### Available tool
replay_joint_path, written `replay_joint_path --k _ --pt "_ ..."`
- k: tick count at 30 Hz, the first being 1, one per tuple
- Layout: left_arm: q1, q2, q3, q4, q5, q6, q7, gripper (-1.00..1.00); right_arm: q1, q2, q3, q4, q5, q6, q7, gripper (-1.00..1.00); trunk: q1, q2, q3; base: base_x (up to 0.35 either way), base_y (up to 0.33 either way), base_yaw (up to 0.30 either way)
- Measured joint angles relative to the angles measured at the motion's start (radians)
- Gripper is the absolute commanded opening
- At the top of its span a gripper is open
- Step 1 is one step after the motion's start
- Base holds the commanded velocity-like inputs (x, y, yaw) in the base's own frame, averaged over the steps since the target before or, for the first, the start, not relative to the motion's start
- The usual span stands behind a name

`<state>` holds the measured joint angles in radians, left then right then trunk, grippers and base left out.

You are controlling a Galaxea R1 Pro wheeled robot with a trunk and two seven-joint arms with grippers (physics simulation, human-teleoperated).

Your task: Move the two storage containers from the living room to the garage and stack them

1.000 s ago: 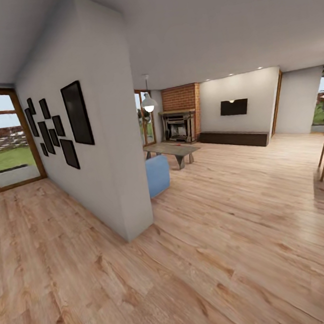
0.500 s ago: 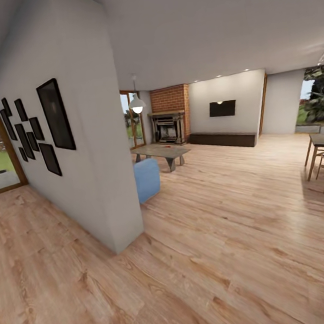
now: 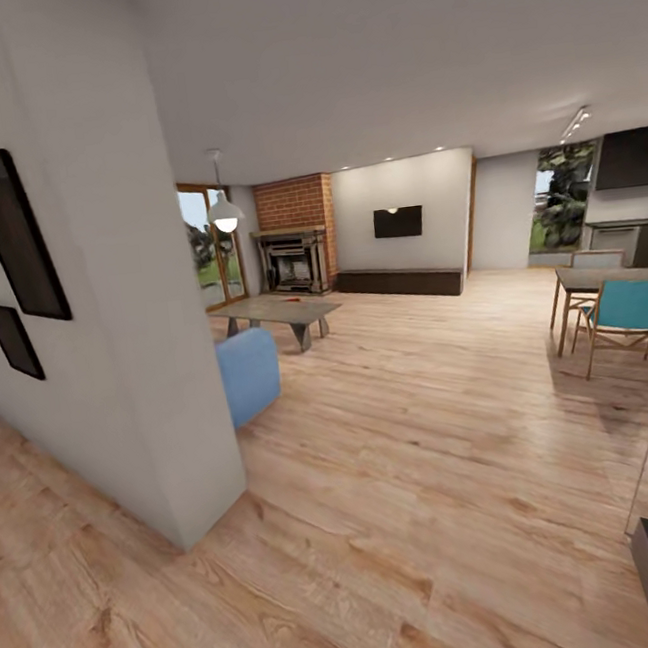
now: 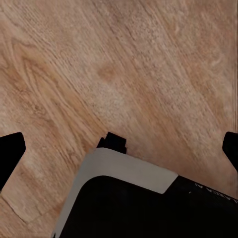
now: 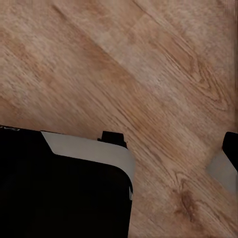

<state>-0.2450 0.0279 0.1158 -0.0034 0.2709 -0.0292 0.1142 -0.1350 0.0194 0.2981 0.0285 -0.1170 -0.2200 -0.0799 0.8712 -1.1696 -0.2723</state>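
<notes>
**Two grippers held low over wood planks, living room ahead**

Two wrist views look straight down on light wood-plank flooring [image 3: 432,473], each arm hanging with its gripper pointed at the floor just above the robot's dark base [image 4: 148,208].

Left gripper [image 4: 119,148]: black fingertips [image 4: 11,148] sit at opposite edges of its wrist view, so the jaws stand wide with nothing between them.

Right gripper [image 5: 148,148]: one fingertip [image 5: 231,146] shows at the picture's edge; I cannot tell how its jaws stand.

From the head camera, the living room [image 3: 360,290] opens beyond a cream partition wall [image 3: 138,365] hung with black frames [image 3: 14,238]. Past the wall's end sits a blue sofa arm [image 3: 249,373], then a grey-topped coffee table [image 3: 278,314], a brick fireplace [image 3: 294,237] and a wall television [image 3: 398,222]. A dining table with a teal chair [image 3: 630,314] stands to the right. A small red-orange speck on the coffee table may be a storage container; too small to tell.
</notes>
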Motion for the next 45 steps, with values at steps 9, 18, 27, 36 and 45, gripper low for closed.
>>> replay_joint_path --k 9,18,27,36,45 --pt "0.0 0.0 0.0 0.0 0.0 0.0 0.0 1.0 0.0 0.0 0.0 -0.001 0.0 0.0 0.0 1.0 0.0 0.0 0.0 0.322 0.0 -0.276" --pt "0.0 0.0 0.0 0.0 0.0 0.0 0.0 1.0 0.0 -0.001 0.0 -0.001 -0.001 0.0 0.0 1.0 0.0 0.0 0.0 0.322 0.0 -0.26" --pt "0.0 0.0 0.0 0.0 0.0 0.0 0.0 1.0 0.0 -0.004 0.001 -0.001 0.0 0.002 0.009 1.0 0.0 0.0 0.0 0.322 0.0 -0.028" --pt "0.0 0.001 0.0 0.0 0.0 0.001 0.0 1.0 0.0 -0.005 0.001 -0.001 0.0 0.003 0.011 1.0 0.0 0.0 0.0 0.322 0.0 -0.001" --pt "0.0 0.001 0.0 0.0 0.0 0.001 0.0 1.0 0.0 -0.006 0.002 -0.001 0.0 0.001 0.005 1.0 0.0 0.0 0.0 0.322 0.0 0.0"
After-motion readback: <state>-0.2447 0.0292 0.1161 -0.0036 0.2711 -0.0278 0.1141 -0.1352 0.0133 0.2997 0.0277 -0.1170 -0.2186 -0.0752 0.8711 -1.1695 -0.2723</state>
